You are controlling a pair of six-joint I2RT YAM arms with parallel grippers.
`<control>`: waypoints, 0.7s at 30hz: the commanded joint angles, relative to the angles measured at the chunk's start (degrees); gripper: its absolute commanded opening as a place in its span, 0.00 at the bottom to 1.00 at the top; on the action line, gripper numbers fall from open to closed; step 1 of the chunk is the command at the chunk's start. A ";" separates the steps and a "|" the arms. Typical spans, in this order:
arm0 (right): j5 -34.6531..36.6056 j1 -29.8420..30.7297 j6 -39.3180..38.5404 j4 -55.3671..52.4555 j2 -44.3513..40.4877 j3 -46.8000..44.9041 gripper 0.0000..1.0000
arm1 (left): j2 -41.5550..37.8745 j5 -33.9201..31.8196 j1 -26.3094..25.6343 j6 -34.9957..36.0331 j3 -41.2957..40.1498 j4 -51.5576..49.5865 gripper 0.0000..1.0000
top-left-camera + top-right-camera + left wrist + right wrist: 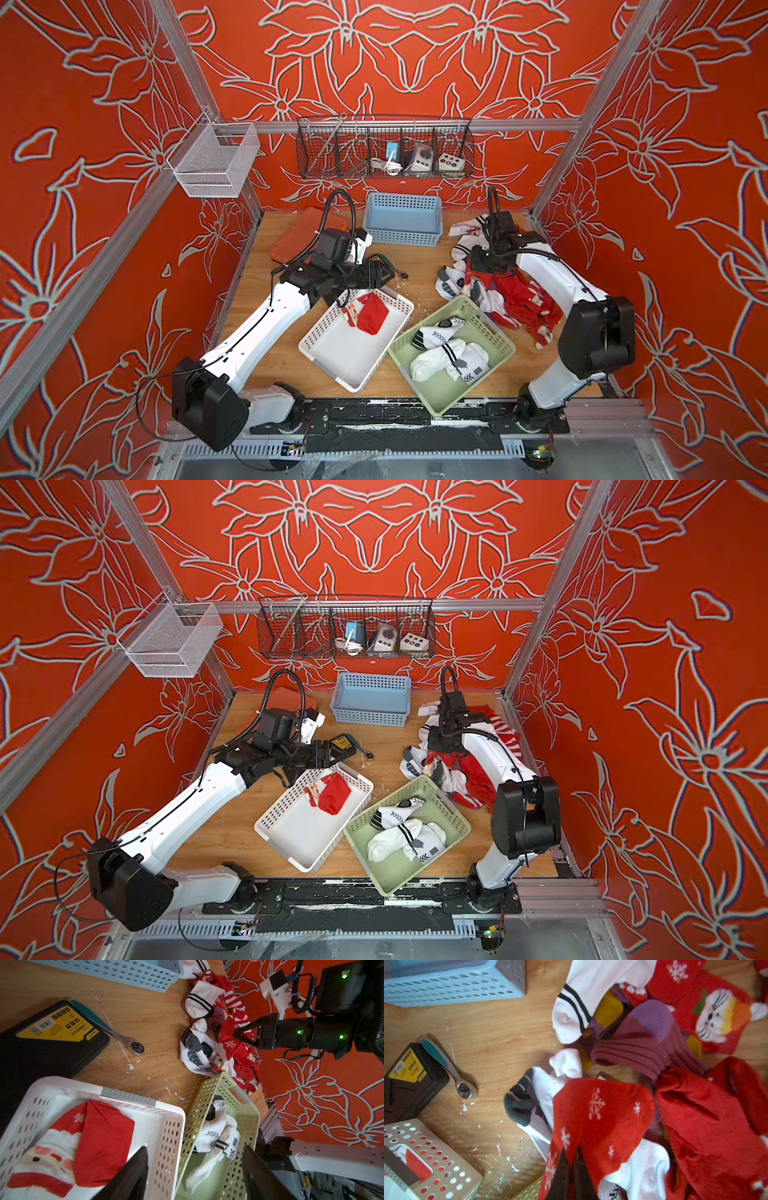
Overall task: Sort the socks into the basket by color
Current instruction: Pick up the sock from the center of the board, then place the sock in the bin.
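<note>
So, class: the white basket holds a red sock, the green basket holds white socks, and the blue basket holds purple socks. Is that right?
No. The blue basket holds nothing, as both top views show; the purple sock lies in the pile. The white basket does hold a red sock, the green basket white socks.

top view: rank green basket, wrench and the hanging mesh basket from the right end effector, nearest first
Seen in a top view, from the right end effector, which is shut on a red sock:
1. green basket, just in front of it, against the sock pile
2. wrench, mid-table, to its left
3. mesh basket, hung up on the far left wall
</note>
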 commanded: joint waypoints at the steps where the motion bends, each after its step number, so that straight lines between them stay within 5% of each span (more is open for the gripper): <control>1: -0.62 1.28 -1.22 -0.66 -2.44 1.63 0.00 | 0.90 3.67 -0.03 -1.59 0.67 4.17 0.70; 21: -20.82 14.10 -1.18 2.02 -7.57 10.24 0.00 | 5.87 3.01 -5.41 0.17 2.52 11.39 0.76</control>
